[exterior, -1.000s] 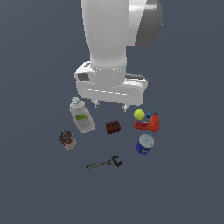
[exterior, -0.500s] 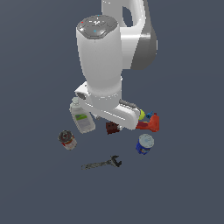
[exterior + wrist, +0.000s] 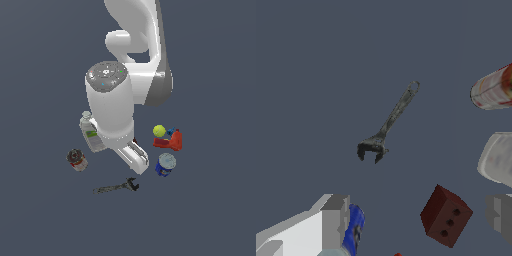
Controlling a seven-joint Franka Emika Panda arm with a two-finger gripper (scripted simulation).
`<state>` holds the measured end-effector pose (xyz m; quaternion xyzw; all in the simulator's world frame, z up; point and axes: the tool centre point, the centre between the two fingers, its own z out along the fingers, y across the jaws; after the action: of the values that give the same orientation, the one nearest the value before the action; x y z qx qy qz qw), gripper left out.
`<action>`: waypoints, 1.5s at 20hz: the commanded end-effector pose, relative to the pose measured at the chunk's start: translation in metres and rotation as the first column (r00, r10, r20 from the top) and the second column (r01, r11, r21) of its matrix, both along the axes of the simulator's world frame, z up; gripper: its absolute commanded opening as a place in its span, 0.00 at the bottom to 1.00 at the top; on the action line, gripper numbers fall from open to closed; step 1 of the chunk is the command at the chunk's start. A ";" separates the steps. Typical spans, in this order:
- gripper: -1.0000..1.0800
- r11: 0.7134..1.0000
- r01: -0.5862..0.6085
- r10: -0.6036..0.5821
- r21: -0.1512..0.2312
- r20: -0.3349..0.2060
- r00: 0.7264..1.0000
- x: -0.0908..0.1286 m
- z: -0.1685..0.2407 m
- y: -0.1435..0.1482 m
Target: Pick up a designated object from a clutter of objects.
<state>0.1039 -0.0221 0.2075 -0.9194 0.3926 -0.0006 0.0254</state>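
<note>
**Fingers spread wide, wrench lying free**

Released and holding nothing: in the wrist view, two grey fingers (image 3: 335, 216) set far apart at either side of the frame, gap between them unfilled. Gripper (image 3: 418, 215) poised above the clutter, not touching any of it. In the exterior view, mostly hidden under the white arm (image 3: 112, 107); only the pale hand body visible, low over the desk (image 3: 45, 220).

Wrench (image 3: 116, 187) flat on the desk, alone, out beyond the fingers and apart from every other item. In the wrist view, wrench (image 3: 387, 125) lying on a diagonal, black open head nearer the fingers, ringed handle end farther away. No contact with the fingers.

Dark red block (image 3: 446, 216) between the two fingers, closer to one of them, three small holes on one face. Blue can (image 3: 354, 227) pressed up just beside the other finger, partly hidden by it. In the exterior view, blue can (image 3: 165, 164) near the hand body.

Small red-white can (image 3: 76, 160) lying well off to one side of the fingers. White bottle (image 3: 91, 132) partly behind the arm. Ball (image 3: 159, 131) touching the red-blue tool (image 3: 171, 141), both on the blue can's side, farther from the wrench.
</note>
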 end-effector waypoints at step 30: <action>0.96 0.766 0.641 -0.642 -0.046 -0.021 0.766 0.042 -0.148 -0.029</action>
<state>0.1450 -0.0504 0.0612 -0.7341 0.6790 0.0008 0.0006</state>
